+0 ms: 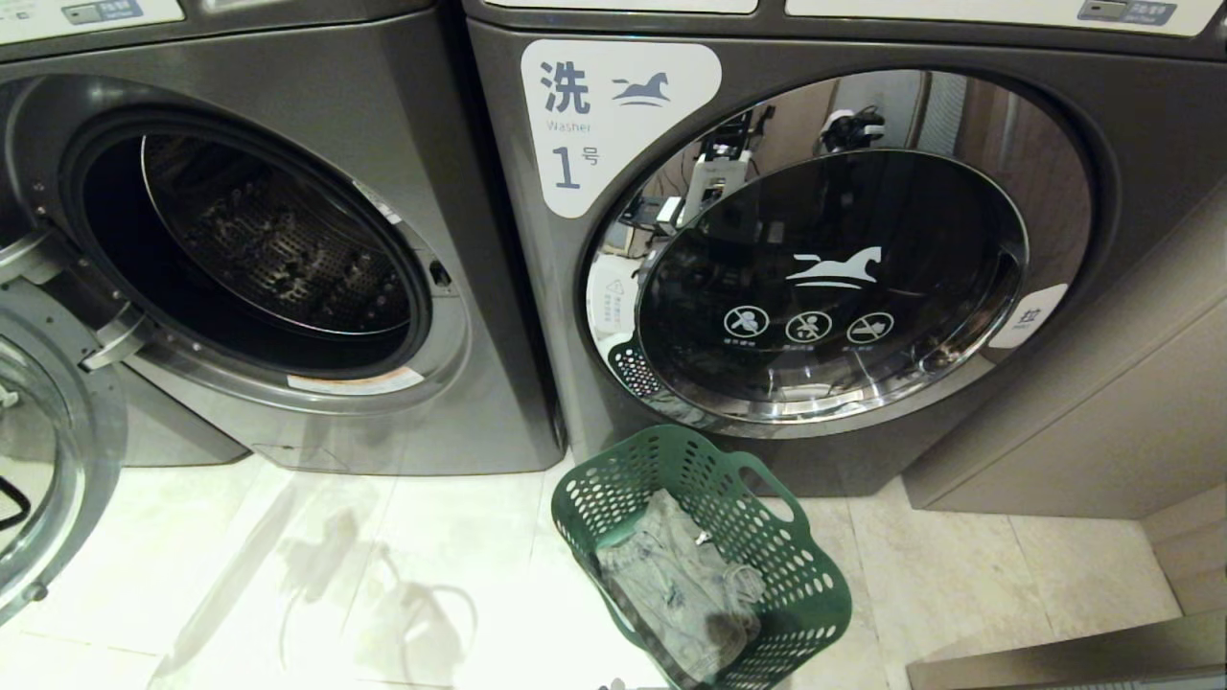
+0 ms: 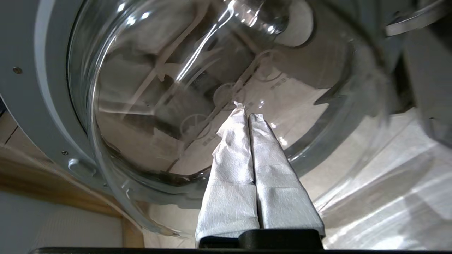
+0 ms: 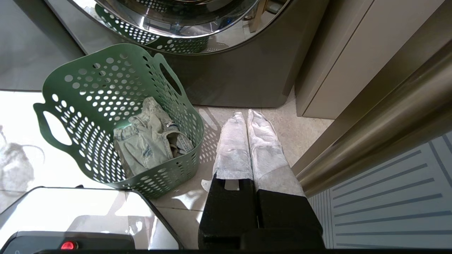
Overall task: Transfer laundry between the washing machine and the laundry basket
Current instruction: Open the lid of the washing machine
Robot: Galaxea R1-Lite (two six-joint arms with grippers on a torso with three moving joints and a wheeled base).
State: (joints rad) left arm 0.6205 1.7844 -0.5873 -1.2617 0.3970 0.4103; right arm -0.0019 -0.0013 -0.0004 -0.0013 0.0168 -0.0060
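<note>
A laundry-room floor, two front-loaders side by side: the washer (image 1: 259, 249) on the left stands with its drum empty and its glass door (image 1: 43, 460) swung wide, while the neighbouring machine (image 1: 824, 278), labelled 1, is shut. The laundry (image 1: 671, 585), a faded denim garment, lies crumpled in the green basket (image 1: 796, 594) on the floor before the shut machine, its long axis running from the basket's far rim toward the near one, waistband end farther from the machines. The left pincer (image 2: 247, 113), pressed together and empty, hangs close to the open door's glass. The right pincer (image 3: 245, 114), also pressed together and empty, is parked above the floor just beside the basket. The step in hand appears to be door handling. Next, a pincer must spread and reach into the basket.
</note>
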